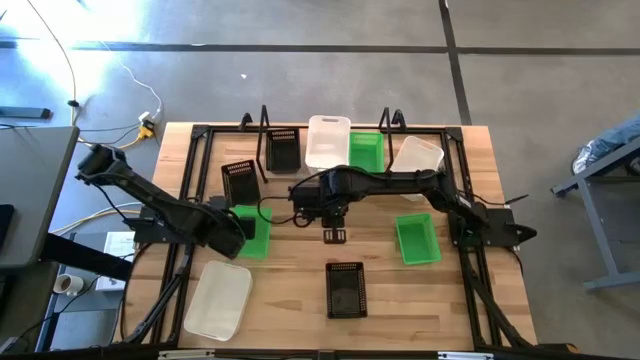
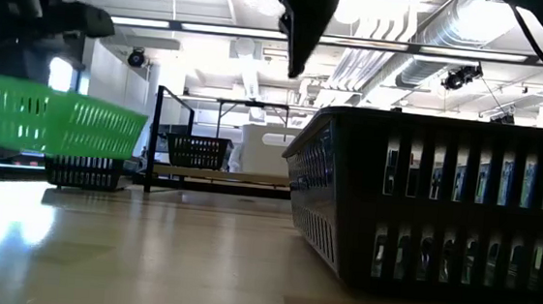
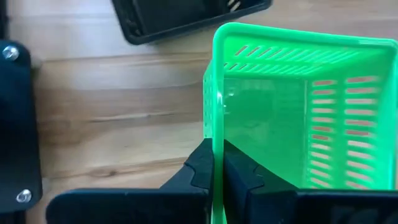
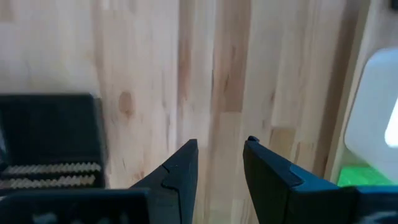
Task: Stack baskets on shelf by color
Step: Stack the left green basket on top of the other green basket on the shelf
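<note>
My left gripper (image 1: pixel 243 228) is shut on a bright green perforated basket (image 1: pixel 257 232), which shows raised above the wood in the low view (image 2: pixel 51 120). My right gripper (image 1: pixel 335 236) hangs open over bare table at the middle, touching nothing (image 4: pixel 221 152). On the shelf (image 1: pixel 262 125) at the far edge sit a black basket (image 1: pixel 283 150), a white one and a green one. Loose on the table lie a black basket (image 1: pixel 240 182), a green one (image 1: pixel 417 238), a black one (image 1: pixel 345 288) and two white ones (image 1: pixel 218 298). My left gripper pinches the green basket's left side wall at its rim (image 3: pixel 215 134), one finger (image 3: pixel 202 165) outside and one inside the basket. The fingers come slanting down from the table's left. The basket is lifted clear of the table, slightly tilted.
The black arm-mount rails (image 1: pixel 190 200) run along both sides of the table. The near black basket fills the right of the low view (image 2: pixel 442 204). Bare wood lies between my right gripper and that basket. Cables and a grey table stand on the floor to the left.
</note>
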Robot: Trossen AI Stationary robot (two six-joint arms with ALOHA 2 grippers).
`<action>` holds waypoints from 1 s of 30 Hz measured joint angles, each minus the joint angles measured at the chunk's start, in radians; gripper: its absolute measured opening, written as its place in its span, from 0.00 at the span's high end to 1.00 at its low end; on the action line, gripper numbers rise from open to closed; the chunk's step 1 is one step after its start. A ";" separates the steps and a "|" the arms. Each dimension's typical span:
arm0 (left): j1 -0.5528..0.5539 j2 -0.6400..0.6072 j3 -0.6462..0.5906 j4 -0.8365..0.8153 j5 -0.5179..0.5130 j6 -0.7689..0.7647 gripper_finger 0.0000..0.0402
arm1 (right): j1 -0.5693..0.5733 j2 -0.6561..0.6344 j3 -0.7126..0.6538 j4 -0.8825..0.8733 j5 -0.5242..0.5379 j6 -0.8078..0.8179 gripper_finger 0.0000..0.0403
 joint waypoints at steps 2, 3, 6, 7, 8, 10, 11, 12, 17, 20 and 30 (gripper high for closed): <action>0.000 -0.035 0.000 0.001 -0.010 0.026 0.99 | 0.014 -0.010 -0.001 0.062 -0.010 0.000 0.72; 0.000 -0.050 0.001 -0.001 -0.012 0.039 0.99 | 0.021 -0.016 -0.002 0.089 -0.017 0.000 0.72; 0.000 -0.081 0.028 -0.004 -0.029 0.100 0.99 | 0.042 -0.036 0.001 0.206 -0.057 0.000 0.72; 0.000 -0.089 0.043 -0.008 -0.049 0.122 0.99 | 0.049 -0.042 0.002 0.247 -0.066 0.000 0.72; 0.000 -0.096 0.057 -0.005 -0.071 0.147 0.99 | 0.056 -0.046 0.002 0.278 -0.069 0.000 0.72; 0.000 -0.106 0.087 -0.014 -0.109 0.200 0.99 | 0.067 -0.050 0.002 0.348 -0.071 0.001 0.72; 0.003 -0.106 0.106 -0.016 -0.127 0.227 0.99 | 0.073 -0.054 0.002 0.374 -0.071 0.004 0.72; 0.010 -0.105 0.125 -0.026 -0.138 0.253 0.99 | 0.078 -0.057 0.002 0.393 -0.071 0.010 0.72; 0.064 -0.103 0.197 -0.079 -0.147 0.386 0.99 | 0.104 -0.074 0.002 0.494 -0.071 0.045 0.72; 0.100 -0.103 0.233 -0.083 -0.157 0.465 0.99 | 0.121 -0.080 0.002 0.534 -0.070 0.045 0.72; 0.184 -0.101 0.317 -0.068 -0.169 0.585 0.99 | 0.177 -0.082 0.002 0.621 -0.076 -0.061 0.72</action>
